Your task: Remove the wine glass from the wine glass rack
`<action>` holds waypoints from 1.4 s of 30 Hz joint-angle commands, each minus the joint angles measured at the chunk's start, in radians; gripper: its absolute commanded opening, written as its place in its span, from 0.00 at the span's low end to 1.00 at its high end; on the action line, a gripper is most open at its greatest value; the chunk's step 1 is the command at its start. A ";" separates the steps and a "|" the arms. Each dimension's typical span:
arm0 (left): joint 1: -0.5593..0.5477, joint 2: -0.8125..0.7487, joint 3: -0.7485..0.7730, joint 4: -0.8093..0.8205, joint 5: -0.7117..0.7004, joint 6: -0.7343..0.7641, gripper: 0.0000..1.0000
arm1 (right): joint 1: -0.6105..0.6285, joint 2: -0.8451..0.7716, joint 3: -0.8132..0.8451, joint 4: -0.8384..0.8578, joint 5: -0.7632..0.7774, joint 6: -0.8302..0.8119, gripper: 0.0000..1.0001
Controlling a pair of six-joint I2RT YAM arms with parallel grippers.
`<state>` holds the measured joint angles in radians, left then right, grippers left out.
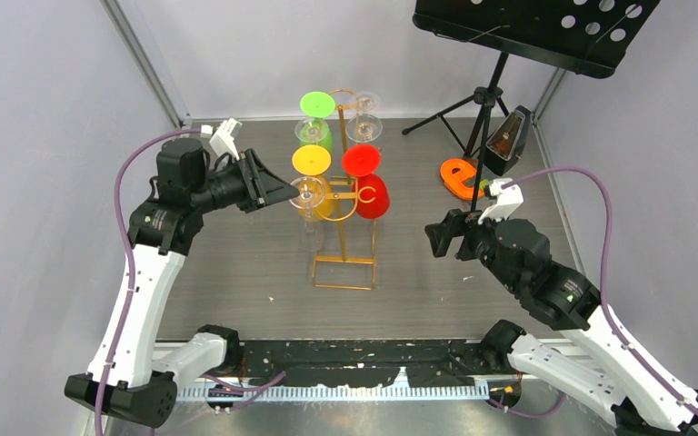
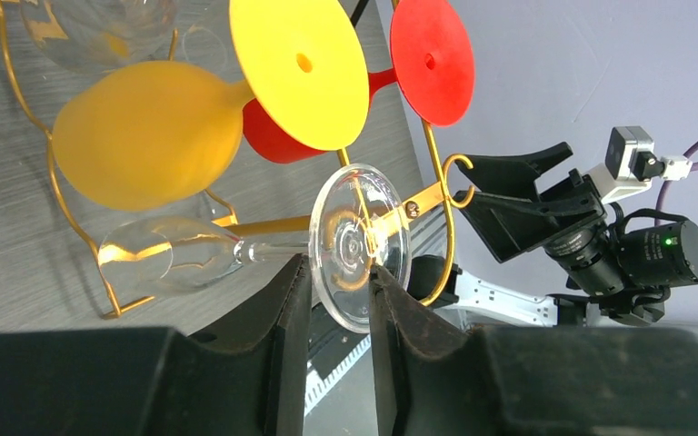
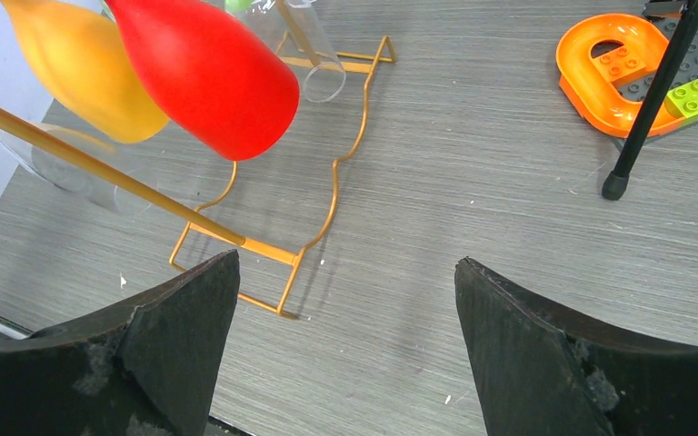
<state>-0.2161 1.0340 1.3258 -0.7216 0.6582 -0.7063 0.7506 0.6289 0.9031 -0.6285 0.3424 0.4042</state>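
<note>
A tall gold wire wine glass rack (image 3: 100, 166) with curled hooks stands near the middle of the grey wood-grain table (image 3: 473, 182). In the top view, the clear wine glass (image 2: 223, 252) hangs on the rack's 9 o'clock side, with its round foot uppermost and its bowl pointing down. That foot lies at 6 o'clock of the yellow plastic wine glass (image 2: 150, 136). A red plastic wine glass (image 3: 209, 77) hangs opposite at the rack's 3 o'clock side. Towards 12 o'clock are a green plastic wine glass (image 1: 316, 104) and a second clear glass (image 1: 363, 127). The left gripper (image 1: 289, 193) reaches in from 9 o'clock at the level of the clear foot. In the left wrist view its two black fingers (image 2: 282, 309) stand narrowly apart, with the lower rim of the foot between them. The finger towards 3 o'clock looks to be against the rim. Whether both press on it cannot be told. The right gripper (image 3: 345, 263) hangs at about 4 o'clock of the rack, well apart from it. Its jaws are spread wide with nothing between them, and they face the rack's rectangular base. A black perforated music stand on a tripod (image 1: 536, 32) rises at 1 o'clock of the rack. An orange D-shaped plastic toy piece (image 3: 600, 68) lies beside one of the tripod's feet, at 2 o'clock of the rack.
</note>
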 commanded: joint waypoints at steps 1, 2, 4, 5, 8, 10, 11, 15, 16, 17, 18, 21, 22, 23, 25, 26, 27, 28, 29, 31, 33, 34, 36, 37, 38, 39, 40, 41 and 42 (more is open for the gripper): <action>-0.009 0.003 0.028 0.041 -0.008 -0.004 0.27 | -0.004 -0.012 -0.003 0.042 0.012 0.016 0.94; -0.010 0.003 0.028 0.041 -0.007 -0.004 0.25 | -0.005 -0.013 -0.003 0.042 0.011 0.017 0.94; -0.011 0.003 0.031 0.042 -0.008 -0.003 0.20 | -0.004 -0.014 -0.005 0.041 0.011 0.019 0.94; -0.012 0.005 0.030 0.041 -0.008 -0.001 0.19 | -0.004 -0.013 -0.004 0.042 0.011 0.019 0.94; -0.012 0.009 0.034 0.042 -0.008 0.000 0.15 | -0.004 -0.013 -0.007 0.041 0.013 0.021 0.94; -0.012 0.010 0.035 0.043 -0.006 0.001 0.12 | -0.003 -0.014 -0.009 0.042 0.013 0.022 0.94; -0.012 0.011 0.035 0.042 -0.006 0.001 0.11 | -0.003 -0.014 -0.010 0.042 0.012 0.023 0.94; -0.012 0.014 0.040 0.045 -0.005 -0.001 0.03 | -0.004 -0.018 -0.013 0.042 0.014 0.025 0.94; -0.013 0.015 0.043 0.045 -0.005 -0.001 0.01 | -0.004 -0.018 -0.014 0.042 0.014 0.025 0.94; -0.013 0.016 0.048 0.045 -0.003 -0.002 0.00 | -0.004 -0.018 -0.015 0.042 0.014 0.025 0.94; -0.012 0.017 0.052 0.046 -0.002 -0.004 0.00 | -0.004 -0.019 -0.016 0.041 0.014 0.026 0.94; -0.012 0.020 0.072 0.041 -0.003 -0.005 0.00 | -0.004 -0.019 -0.019 0.042 0.016 0.027 0.95; -0.013 0.022 0.079 0.039 -0.003 -0.006 0.00 | -0.004 -0.019 -0.019 0.042 0.016 0.028 0.95; -0.013 0.024 0.087 0.033 -0.003 -0.004 0.00 | -0.005 -0.018 -0.019 0.043 0.016 0.029 0.95; -0.012 0.026 0.103 0.018 -0.003 0.003 0.00 | -0.004 -0.017 -0.019 0.044 0.015 0.028 0.94; -0.012 0.025 0.108 0.015 -0.004 0.005 0.00 | -0.004 -0.017 -0.020 0.043 0.017 0.029 0.94; -0.012 0.023 0.110 0.013 -0.007 0.006 0.00 | -0.004 -0.018 -0.018 0.044 0.017 0.029 0.94; -0.012 0.021 0.111 0.014 -0.010 0.005 0.00 | -0.004 -0.018 -0.018 0.044 0.017 0.028 0.94; -0.013 0.020 0.115 0.012 -0.010 0.005 0.00 | -0.004 -0.018 -0.016 0.045 0.017 0.028 0.94; -0.012 0.017 0.122 0.007 -0.013 0.007 0.00 | -0.004 -0.015 -0.014 0.045 0.014 0.028 0.95; -0.012 0.009 0.123 0.009 -0.023 0.006 0.00 | -0.004 -0.013 -0.011 0.044 0.012 0.030 0.94; -0.012 0.007 0.125 0.008 -0.028 0.007 0.00 | -0.004 -0.012 -0.009 0.044 0.013 0.029 0.94; -0.012 0.003 0.129 0.006 -0.033 0.008 0.00 | -0.004 -0.010 -0.006 0.044 0.014 0.029 0.94; -0.013 0.001 0.132 0.005 -0.037 0.009 0.00 | -0.004 -0.008 -0.005 0.045 0.014 0.029 0.94; -0.013 -0.001 0.137 0.003 -0.044 0.012 0.00 | -0.004 -0.008 -0.004 0.045 0.015 0.029 0.94; -0.013 -0.001 0.141 -0.004 -0.053 0.016 0.00 | -0.004 -0.007 -0.003 0.045 0.015 0.029 0.94; -0.012 0.001 0.145 -0.010 -0.061 0.021 0.00 | -0.004 -0.006 -0.002 0.045 0.015 0.029 0.94; -0.012 0.001 0.149 -0.013 -0.069 0.024 0.00 | -0.004 -0.004 -0.001 0.045 0.013 0.029 0.94; -0.012 0.002 0.152 -0.018 -0.075 0.026 0.00 | -0.004 -0.004 -0.001 0.045 0.012 0.028 0.94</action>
<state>-0.2234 1.0584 1.4170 -0.7536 0.6132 -0.6994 0.7506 0.6216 0.8867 -0.6281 0.3424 0.4221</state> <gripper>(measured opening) 0.007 0.944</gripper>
